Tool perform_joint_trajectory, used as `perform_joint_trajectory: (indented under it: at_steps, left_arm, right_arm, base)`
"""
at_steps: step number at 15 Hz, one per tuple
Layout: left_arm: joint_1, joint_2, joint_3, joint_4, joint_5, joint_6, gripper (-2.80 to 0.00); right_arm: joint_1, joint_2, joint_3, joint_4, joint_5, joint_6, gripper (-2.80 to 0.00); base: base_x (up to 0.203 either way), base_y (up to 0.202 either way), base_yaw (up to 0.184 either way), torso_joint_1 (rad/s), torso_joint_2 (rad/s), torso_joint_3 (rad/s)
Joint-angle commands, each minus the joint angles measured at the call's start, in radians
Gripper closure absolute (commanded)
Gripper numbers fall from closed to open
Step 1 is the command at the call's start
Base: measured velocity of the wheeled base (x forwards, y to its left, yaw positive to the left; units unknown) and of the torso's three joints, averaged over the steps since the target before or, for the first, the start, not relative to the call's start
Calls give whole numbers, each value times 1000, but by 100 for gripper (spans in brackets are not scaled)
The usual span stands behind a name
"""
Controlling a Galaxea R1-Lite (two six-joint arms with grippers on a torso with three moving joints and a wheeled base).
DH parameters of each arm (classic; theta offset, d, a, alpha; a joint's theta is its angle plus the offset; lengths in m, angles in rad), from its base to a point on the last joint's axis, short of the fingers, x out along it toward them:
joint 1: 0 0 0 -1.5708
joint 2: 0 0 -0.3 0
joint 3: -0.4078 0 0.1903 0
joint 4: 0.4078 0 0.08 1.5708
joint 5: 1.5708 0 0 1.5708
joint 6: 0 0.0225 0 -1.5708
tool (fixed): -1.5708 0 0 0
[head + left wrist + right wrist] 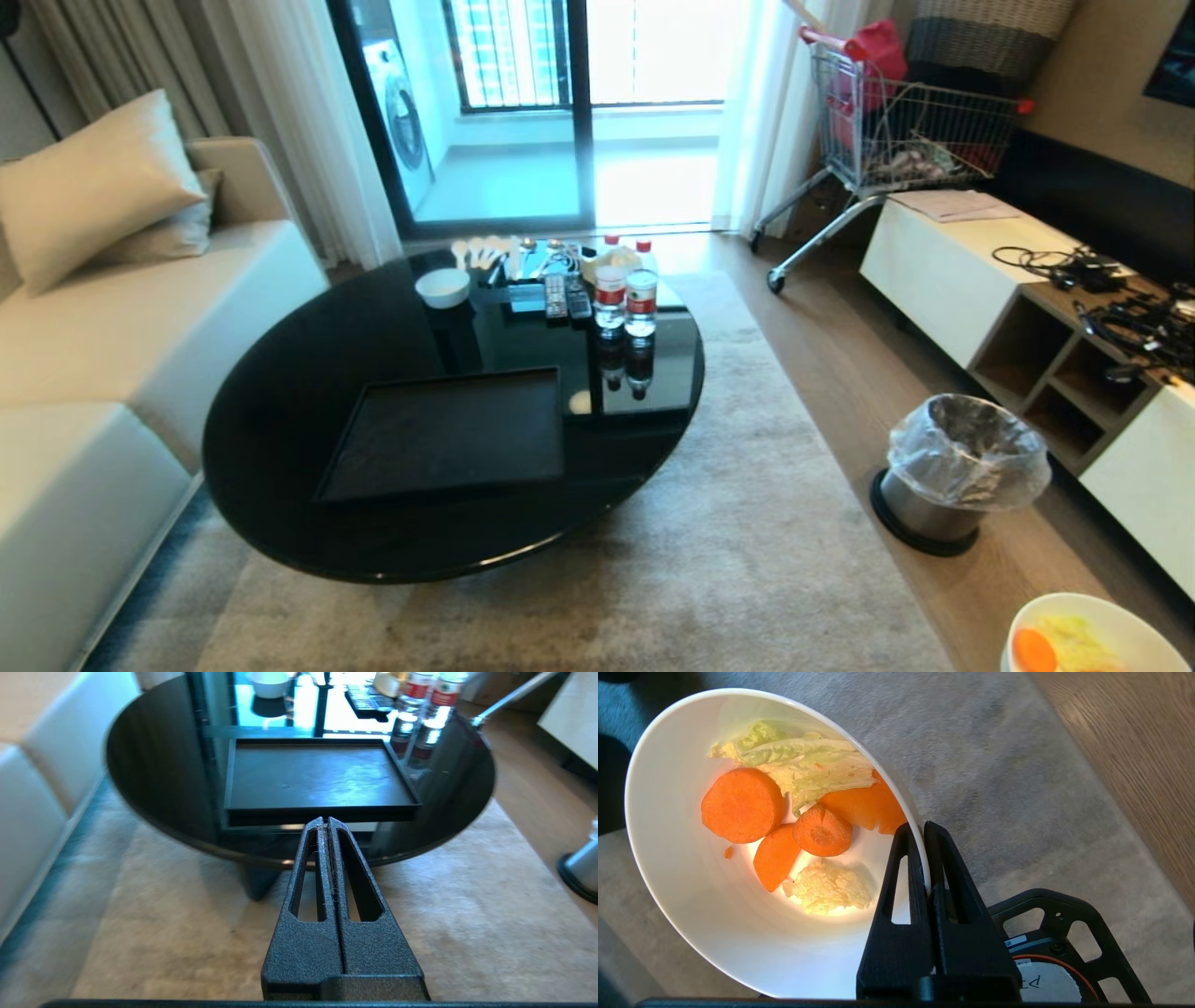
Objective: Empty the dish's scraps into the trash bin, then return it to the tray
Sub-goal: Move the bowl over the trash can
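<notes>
From the head view: dish (1092, 635) low right, short of trash bin (966, 467); tray (448, 434) bare on surface (308, 373). Carrying step; next, reach over bin, tip.

Left wrist: left gripper (325, 821) fingers pressed together, idle.

Right wrist: right gripper (920, 830) fingers pinching glossy white dish rim; scraps (794, 826) inside.

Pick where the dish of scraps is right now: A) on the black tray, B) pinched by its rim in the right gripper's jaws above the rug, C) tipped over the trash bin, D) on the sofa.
B: the right gripper has its jaws clamped on the rim of the dish, scraps inside, rug beneath.
</notes>
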Motion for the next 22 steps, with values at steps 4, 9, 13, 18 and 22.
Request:
perform_joint_trajectory:
  at_steps: [4, 9, 13, 18, 22]
  left_arm:
    - [0, 0, 0, -1, 0, -1, 0]
    - [0, 0, 0, 1, 0, -1, 0]
    - [0, 0, 0, -1, 0, -1, 0]
    - [0, 0, 0, 1, 0, -1, 0]
    - [0, 0, 0, 0, 0, -1, 0]
  right_arm:
    - [-4, -3, -2, 3, -4, 23, 0]
    - [-6, -9, -2, 16, -4, 25, 0]
    - [-12, -9, -2, 16, -4, 25, 0]
    - [-12, -9, 1, 16, -4, 25, 0]
    - [-12, -9, 1, 16, -3, 25, 0]
  base:
    - [0, 10, -168, 4, 2, 3]
    - [-1, 13, -164, 2, 3, 3]
    - [0, 11, -163, 5, 3, 3]
    - [-1, 3, -44, 0, 1, 1]
    - [0, 0, 0, 0, 0, 0]
